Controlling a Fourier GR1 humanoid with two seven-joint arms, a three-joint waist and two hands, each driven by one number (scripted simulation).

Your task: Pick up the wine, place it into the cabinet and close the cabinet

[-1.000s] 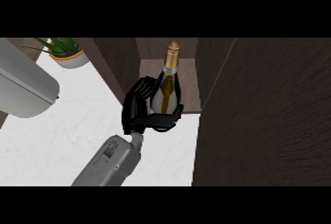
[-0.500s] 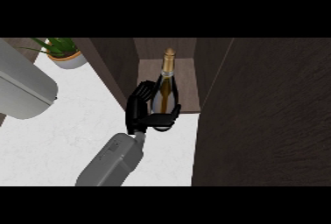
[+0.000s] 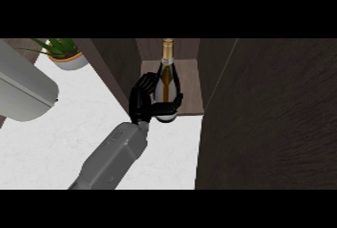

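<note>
While the right hand (image 3: 146, 101) curls its fingers and thumb around the lower body of the wine bottle (image 3: 167, 76), the bottle is being moved in over the brown shelf (image 3: 191, 89) at the opening of the cabinet (image 3: 118, 67). Its base is near the shelf's front edge, partly hidden by the black fingers. Gold foil neck points toward the top of the view; a gold label runs down the dark body. Grasp state: right hand closed around the bottle, fingers wrapping from the left side, thumb crossing the front near the base.

Right forearm (image 3: 112, 158) is grey and comes in from the lower edge, slanting up to the right toward the cabinet opening.

Cabinet door (image 3: 270, 116), dark wood, stands open at the right of the shelf, filling the right part of the view.

White marbled counter (image 3: 59, 147) lies below and left of the cabinet.

A large grey object stands on the counter at the left edge; the left forearm and hand are out of view.

Potted plant (image 3: 63, 53) sits on the counter at upper left, well apart from the bottle.
</note>
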